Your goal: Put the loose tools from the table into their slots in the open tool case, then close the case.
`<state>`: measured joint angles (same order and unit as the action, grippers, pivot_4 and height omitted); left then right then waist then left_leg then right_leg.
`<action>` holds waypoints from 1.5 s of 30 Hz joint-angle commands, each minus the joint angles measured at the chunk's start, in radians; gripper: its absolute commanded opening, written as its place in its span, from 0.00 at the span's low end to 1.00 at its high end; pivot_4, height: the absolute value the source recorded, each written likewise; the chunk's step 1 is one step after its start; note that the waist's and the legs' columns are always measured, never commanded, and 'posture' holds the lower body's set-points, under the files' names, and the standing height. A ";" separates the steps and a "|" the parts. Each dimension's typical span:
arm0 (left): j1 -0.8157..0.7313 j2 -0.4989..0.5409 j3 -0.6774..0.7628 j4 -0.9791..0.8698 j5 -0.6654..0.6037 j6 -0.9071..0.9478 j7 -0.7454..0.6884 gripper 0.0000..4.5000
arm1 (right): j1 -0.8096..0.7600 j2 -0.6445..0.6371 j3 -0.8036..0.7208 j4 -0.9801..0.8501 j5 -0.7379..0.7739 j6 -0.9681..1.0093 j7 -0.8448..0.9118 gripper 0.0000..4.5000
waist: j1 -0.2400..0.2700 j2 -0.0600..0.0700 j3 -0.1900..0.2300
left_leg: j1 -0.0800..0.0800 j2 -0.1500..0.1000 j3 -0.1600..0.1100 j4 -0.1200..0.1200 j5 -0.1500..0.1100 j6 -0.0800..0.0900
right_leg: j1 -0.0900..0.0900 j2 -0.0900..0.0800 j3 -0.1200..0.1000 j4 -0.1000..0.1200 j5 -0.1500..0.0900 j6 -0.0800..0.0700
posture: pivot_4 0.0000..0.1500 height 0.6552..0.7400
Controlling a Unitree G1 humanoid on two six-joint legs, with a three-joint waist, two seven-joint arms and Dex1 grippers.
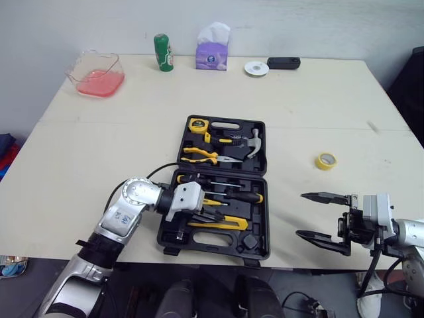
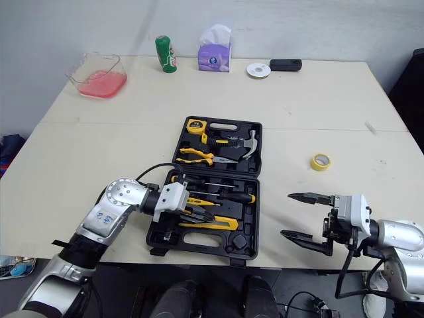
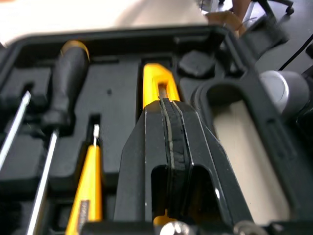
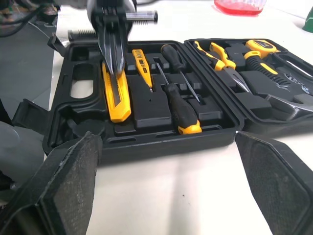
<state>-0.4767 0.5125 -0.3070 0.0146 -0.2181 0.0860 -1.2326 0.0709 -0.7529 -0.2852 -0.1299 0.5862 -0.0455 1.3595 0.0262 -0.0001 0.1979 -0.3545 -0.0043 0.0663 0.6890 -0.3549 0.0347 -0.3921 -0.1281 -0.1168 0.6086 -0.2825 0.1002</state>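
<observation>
The black tool case lies open in the middle of the table, lid half to the far side. Pliers, a hammer and a tape measure sit in the lid half. The near half holds two black-handled screwdrivers, a thin yellow screwdriver and a yellow utility knife. My left gripper is shut, its tips down on the utility knife. My right gripper stands open above the table to the right of the case, holding nothing.
A yellow tape roll lies on the table right of the case. Along the far edge stand a pink container, a green can, a tissue box, a white disc and a black device.
</observation>
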 commanded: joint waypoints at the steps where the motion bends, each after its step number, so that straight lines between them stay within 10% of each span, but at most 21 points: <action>1: 0.023 -0.008 -0.017 -0.007 0.019 0.020 0.021 0.01 | 0.014 0.006 -0.019 -0.051 0.028 -0.004 -0.008 1.00 | 0.000 0.000 0.000 | 0.000 0.000 0.000 0.000 0.000 0.000 | 0.000 0.000 0.000 0.000 0.000 0.000 | 1.00 1.00; 12: 0.064 0.055 -0.118 0.002 0.181 0.169 0.115 0.01 | 0.040 0.018 -0.015 -0.077 0.025 -0.003 -0.028 1.00 | 0.000 0.006 -0.009 | 0.004 0.000 -0.001 0.000 0.000 0.000 | 0.005 -0.002 0.000 0.000 0.000 0.000 | 1.00 1.00; 30: 0.104 0.146 0.319 -0.103 -0.183 -0.023 0.068 0.01 | 0.007 -0.078 -0.271 0.191 0.004 -0.078 -0.092 1.00 | -0.003 0.011 -0.007 | 0.016 0.003 -0.001 -0.004 -0.005 -0.001 | 0.015 -0.004 0.001 -0.011 -0.001 -0.001 | 1.00 1.00; 40: 0.343 0.323 0.776 0.198 -0.189 -0.138 0.194 0.93 | -0.091 -0.191 -0.429 0.538 -0.071 -0.216 -0.178 1.00 | -0.025 0.013 -0.005 | 0.016 0.004 0.001 -0.007 -0.007 0.000 | 0.015 -0.004 0.001 -0.014 0.000 -0.001 | 1.00 1.00; 45: 0.433 0.356 0.921 0.293 -0.175 -0.190 0.267 0.99 | -0.124 -0.233 -0.433 0.716 -0.120 -0.305 -0.205 1.00 | -0.028 0.013 -0.005 | 0.016 0.005 0.000 -0.009 -0.009 -0.002 | 0.014 -0.004 0.000 -0.015 -0.001 -0.002 | 1.00 1.00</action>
<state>-0.0594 0.8556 0.5648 0.2808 -0.3971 -0.0799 -0.9884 -0.0473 -0.9725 -0.6834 0.5488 0.4675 -0.3229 1.1749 -0.0021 0.0128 0.1924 -0.3389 0.0008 0.0665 0.6801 -0.3643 0.0331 -0.3784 -0.1324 -0.1167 0.5928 -0.2836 0.0983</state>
